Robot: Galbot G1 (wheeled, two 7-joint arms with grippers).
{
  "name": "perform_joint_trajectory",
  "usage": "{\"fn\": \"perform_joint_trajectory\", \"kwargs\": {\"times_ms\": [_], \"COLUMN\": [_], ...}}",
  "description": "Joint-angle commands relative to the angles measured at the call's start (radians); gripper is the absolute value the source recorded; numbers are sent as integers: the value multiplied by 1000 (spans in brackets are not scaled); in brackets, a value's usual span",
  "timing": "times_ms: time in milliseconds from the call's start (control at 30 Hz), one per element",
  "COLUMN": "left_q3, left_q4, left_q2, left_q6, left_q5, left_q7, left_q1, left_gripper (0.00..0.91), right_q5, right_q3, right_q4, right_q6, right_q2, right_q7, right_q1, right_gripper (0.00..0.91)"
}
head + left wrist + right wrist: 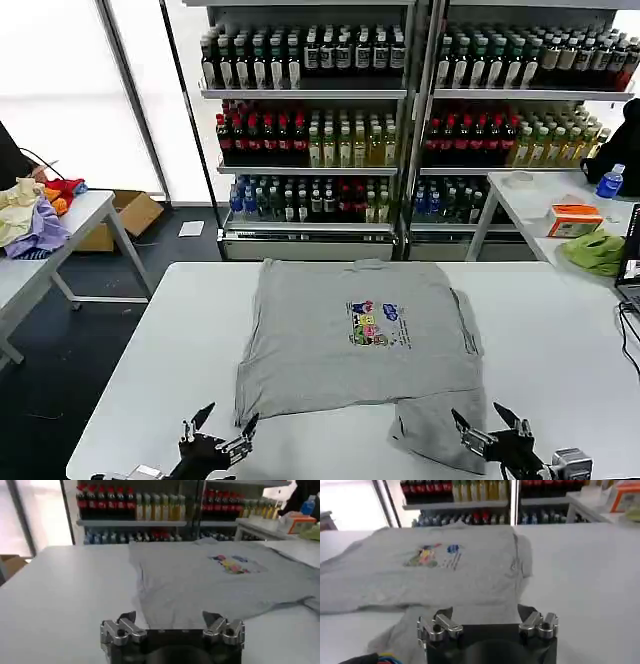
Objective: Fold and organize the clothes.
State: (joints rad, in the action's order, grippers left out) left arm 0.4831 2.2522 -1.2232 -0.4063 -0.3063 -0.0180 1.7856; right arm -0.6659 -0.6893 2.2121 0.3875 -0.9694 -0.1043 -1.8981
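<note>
On the white table (150, 350), a grey shirt (360, 335) lies spread out with its multicoloured chest print (377, 323) facing up. The shirt sits at the middle of the table, its far edge near the table's far edge. Its near edge runs unevenly, and a further flap of grey fabric (435, 430) projects from beneath it toward the robot on the right side. Whether this flap belongs to the same shirt or to a second one underneath cannot be determined.

The left gripper (222, 428) is positioned low at the near table edge, at the shirt's near left corner. Its fingers are spread apart with nothing between them. The left wrist view confirms the released state: the fingertips (127, 617) stand apart, the left one over bare table, the right one over the shirt's corner.

The right gripper (488, 426) is positioned at the near right, at the edge of the projecting flap. Its fingers are likewise spread and hold nothing. In the right wrist view, the fingertips (442, 615) stand over the grey fabric; contact with the cloth cannot be confirmed.

Both arms are cut off by the lower edge of the head view.
</note>
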Motion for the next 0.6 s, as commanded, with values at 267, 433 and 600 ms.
{"fn": "perform_joint_trajectory", "kwargs": {"times_ms": [267, 433, 600], "left_q3": [-98, -103, -93], "left_q4": [-54, -60, -90], "left_q2": [-21, -28, -31], "left_q6": [-31, -31, -26], "left_q5": [-3, -3, -3], "left_q7": [36, 40, 43], "left_q1": [-84, -105, -123], "left_gripper": [907, 907, 907], "right_q5": [39, 54, 58], "right_q3": [63, 80, 75], "right_q4": [11, 6, 2], "right_q6": [-2, -13, -23], "right_q2": [-15, -28, -30], "right_q7": [-13, -5, -1], "right_q1": [-66, -70, -76], "right_gripper": [0, 0, 0]}}
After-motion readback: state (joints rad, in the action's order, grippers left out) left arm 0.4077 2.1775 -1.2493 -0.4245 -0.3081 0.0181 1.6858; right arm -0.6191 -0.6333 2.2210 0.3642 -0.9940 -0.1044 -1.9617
